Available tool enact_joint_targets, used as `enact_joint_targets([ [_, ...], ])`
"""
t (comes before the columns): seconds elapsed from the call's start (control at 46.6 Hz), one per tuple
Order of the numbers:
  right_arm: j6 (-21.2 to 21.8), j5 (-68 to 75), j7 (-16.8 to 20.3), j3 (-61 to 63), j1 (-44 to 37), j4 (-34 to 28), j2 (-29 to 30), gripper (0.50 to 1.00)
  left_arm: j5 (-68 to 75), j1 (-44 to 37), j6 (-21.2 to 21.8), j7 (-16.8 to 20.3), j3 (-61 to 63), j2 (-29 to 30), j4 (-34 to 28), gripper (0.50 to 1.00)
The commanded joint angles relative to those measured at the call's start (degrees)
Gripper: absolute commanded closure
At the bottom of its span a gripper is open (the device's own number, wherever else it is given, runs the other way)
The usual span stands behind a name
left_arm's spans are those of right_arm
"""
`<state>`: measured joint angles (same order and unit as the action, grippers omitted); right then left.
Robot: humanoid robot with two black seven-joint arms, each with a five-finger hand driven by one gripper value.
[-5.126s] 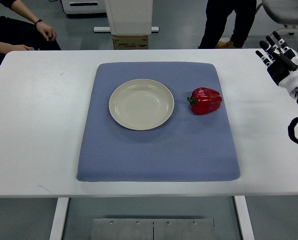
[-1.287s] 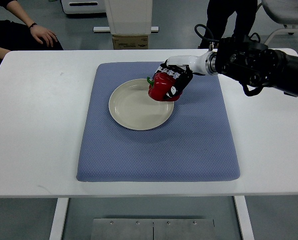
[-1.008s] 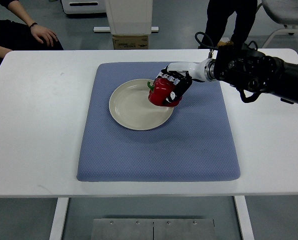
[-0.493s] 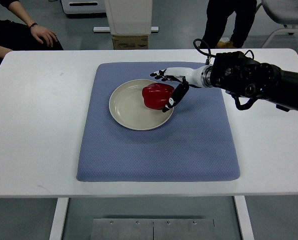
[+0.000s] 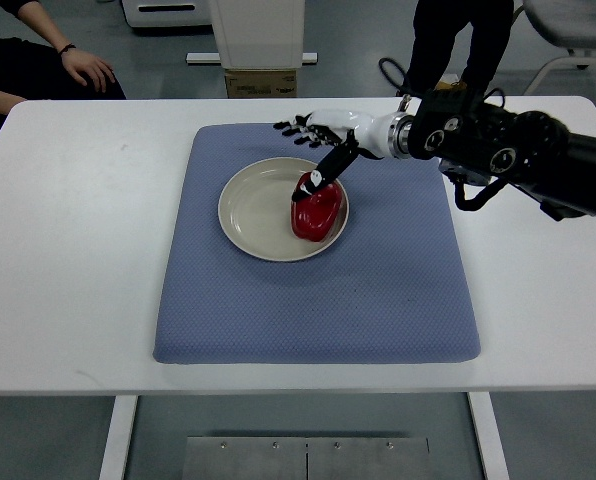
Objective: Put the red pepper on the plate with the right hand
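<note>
The red pepper (image 5: 317, 213) lies on the right part of the cream plate (image 5: 256, 207), which sits on the blue mat (image 5: 316, 300). My right hand (image 5: 308, 150) hovers just above and behind the pepper, fingers spread and holding nothing; its thumb tip reaches down close to the pepper's top. The dark right arm (image 5: 508, 150) comes in from the right edge. The left arm is out of view.
The mat covers the middle of a white table (image 5: 68, 250). A person's hands (image 5: 90, 65) rest at the table's far left corner. Another person's legs (image 5: 448, 45) and a cardboard box (image 5: 261, 82) stand beyond the far edge.
The right hand carried the pepper from the mat onto the plate, let go of it and opened. The hand has since lifted back toward the far side; the pepper rolled down onto the plate's right part.
</note>
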<state>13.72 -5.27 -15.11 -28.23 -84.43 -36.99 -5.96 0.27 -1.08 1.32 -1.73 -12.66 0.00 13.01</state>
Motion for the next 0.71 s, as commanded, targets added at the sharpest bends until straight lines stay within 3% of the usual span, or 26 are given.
enact_joint_targets([
  [0.0, 0.0, 0.0, 0.0, 5.8, 2.2, 0.1, -4.0, 0.500, 0.0, 0.0, 0.0, 0.0, 0.0, 0.0, 0.0, 0.500],
  [0.257, -0.1, 0.0, -0.6, 24.9, 11.4, 0.4, -14.3, 0.500, 0.0, 0.0, 0.0, 0.0, 0.0, 0.0, 0.0, 0.500],
  [0.386, -0.3, 0.0, -1.4, 35.2, 17.5, 1.4, -15.0, 0.500, 0.0, 0.0, 0.0, 0.0, 0.0, 0.0, 0.0, 0.500],
  [0.579, -0.1, 0.0, -7.6, 50.4, 28.3, 1.7, -15.3, 0.500, 0.0, 0.0, 0.0, -0.1, 0.0, 0.0, 0.0, 0.500],
  [0.686, 0.0, 0.0, -8.3, 55.8, 32.1, 1.7, -15.6, 0.500, 0.0, 0.0, 0.0, 0.0, 0.0, 0.0, 0.0, 0.500],
])
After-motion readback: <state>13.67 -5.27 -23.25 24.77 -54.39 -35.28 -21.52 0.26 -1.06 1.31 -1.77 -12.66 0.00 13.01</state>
